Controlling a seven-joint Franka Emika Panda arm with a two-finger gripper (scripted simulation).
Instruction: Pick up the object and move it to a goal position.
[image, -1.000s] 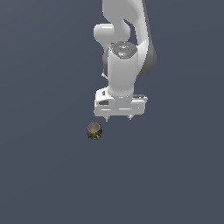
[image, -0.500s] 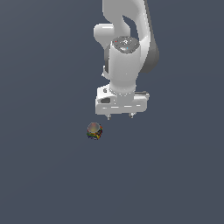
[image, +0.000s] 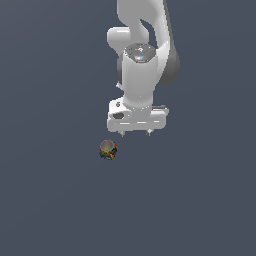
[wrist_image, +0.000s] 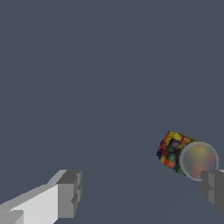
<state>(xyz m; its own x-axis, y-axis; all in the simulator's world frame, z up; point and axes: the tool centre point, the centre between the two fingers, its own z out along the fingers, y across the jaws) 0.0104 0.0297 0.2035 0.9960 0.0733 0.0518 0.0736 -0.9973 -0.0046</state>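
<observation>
The object (image: 108, 149) is a tiny roundish lump with a greyish-brown top and mottled red, green, yellow and blue sides. It rests on the flat grey surface, to the exterior view's left of the gripper and slightly nearer the camera. My gripper (image: 135, 133) hangs from the white arm, above the surface, open and empty. In the wrist view the object (wrist_image: 186, 154) lies close to one fingertip (wrist_image: 213, 187), just outside the gap; the other fingertip (wrist_image: 69, 194) is far apart from it.
The white arm (image: 142, 65) rises behind the gripper to the top of the exterior view. A plain dark grey surface (image: 55, 200) fills the rest.
The gripper has shifted slightly toward the exterior view's left and a little lower. The object has not moved.
</observation>
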